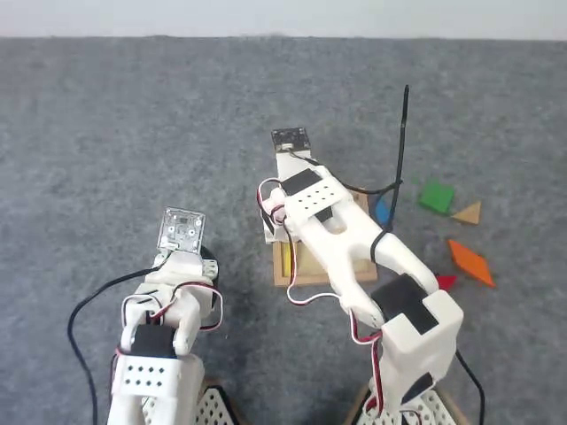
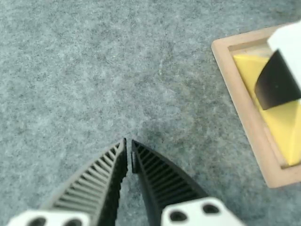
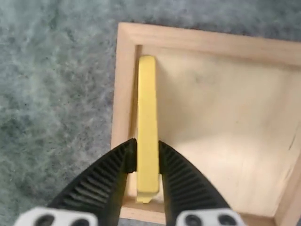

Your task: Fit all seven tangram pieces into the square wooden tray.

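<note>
My right gripper (image 3: 147, 148) is shut on a yellow tangram piece (image 3: 147, 94), which stands on edge inside the square wooden tray (image 3: 123, 94), close along one wall. From above, the right arm (image 1: 328, 212) lies over the tray (image 1: 282, 276), and a strip of the yellow piece (image 1: 286, 257) shows beside it. My left gripper (image 2: 128, 142) is shut with nothing in it, low over the carpet a short way from the tray (image 2: 244, 108); the yellow piece (image 2: 282, 127) shows there too. The left arm (image 1: 168, 301) is left of the tray.
Loose pieces lie on the grey carpet right of the tray: a green square (image 1: 436, 197), a tan triangle (image 1: 467, 213), an orange parallelogram (image 1: 471, 263), a blue piece (image 1: 383, 211) and a red piece (image 1: 446, 282). A black cable (image 1: 400, 150) rises near the blue piece.
</note>
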`<action>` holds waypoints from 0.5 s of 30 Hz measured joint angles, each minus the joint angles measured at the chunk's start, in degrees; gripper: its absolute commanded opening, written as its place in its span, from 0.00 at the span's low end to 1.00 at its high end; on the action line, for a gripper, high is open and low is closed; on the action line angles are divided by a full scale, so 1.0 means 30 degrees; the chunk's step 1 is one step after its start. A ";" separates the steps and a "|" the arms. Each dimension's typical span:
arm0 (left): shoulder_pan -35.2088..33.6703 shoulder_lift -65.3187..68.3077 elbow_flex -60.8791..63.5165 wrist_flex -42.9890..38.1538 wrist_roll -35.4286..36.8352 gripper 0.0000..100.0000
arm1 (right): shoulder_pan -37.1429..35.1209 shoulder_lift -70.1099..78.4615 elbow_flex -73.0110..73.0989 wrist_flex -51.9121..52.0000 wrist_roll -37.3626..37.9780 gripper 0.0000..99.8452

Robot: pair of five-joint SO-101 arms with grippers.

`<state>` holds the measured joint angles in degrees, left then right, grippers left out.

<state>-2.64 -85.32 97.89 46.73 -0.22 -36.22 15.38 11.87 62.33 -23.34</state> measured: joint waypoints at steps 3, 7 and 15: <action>0.0000 0.0000 0.0000 0.0000 0.0000 0.01 | 0.0000 0.0000 0.0000 0.0000 0.0029 0.19; 0.0000 0.0000 0.0000 0.0000 0.0000 0.01 | 0.0000 0.0000 0.0000 0.0000 0.0117 0.22; 0.0000 0.0000 0.0000 0.0000 0.0000 0.01 | 0.1348 0.0000 0.0000 0.0000 0.0117 0.22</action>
<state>-2.64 -85.32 97.89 46.73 -0.22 -32.18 15.38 11.87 62.33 -22.99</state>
